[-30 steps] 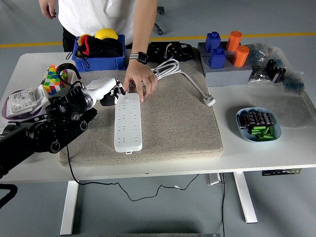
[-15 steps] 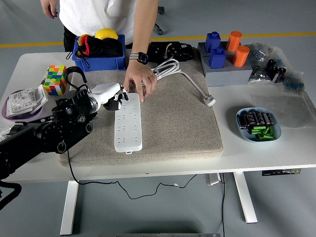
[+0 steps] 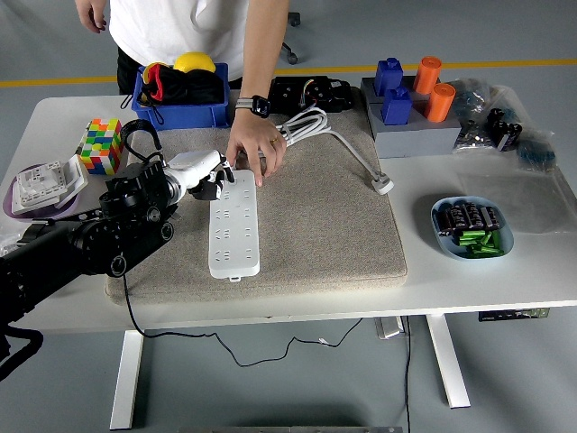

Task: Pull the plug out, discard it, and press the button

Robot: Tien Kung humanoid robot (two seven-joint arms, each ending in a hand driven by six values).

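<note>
Left hand (image 3: pixel 206 176) is sitting at the top-left corner of the white power strip (image 3: pixel 233 223), fingers curled in against the strip's edge near its far end; can't tell whether they're actually pressing anything or just touching. The strip is lying lengthwise on the grey mat (image 3: pixel 315 225) in the middle of the surface (image 3: pixel 469 280). A person's hand (image 3: pixel 255 149) (watch on the wrist) is resting on the far end of the strip, fingertips down on it, just beside the robot's fingers. The white plug (image 3: pixel 383 184) is lying loose at the mat's right edge, well apart from the strip, with its cable (image 3: pixel 311 126) coiling back toward the strip's far end. Right arm isn't showing. Around the edges: blue bin (image 3: pixel 180 113) at the far left, colour cube (image 3: pixel 102 144) near the left arm, blue and orange blocks (image 3: pixel 410 90) at the far right, a blue dish of batteries (image 3: pixel 471 227) at the right.
</note>
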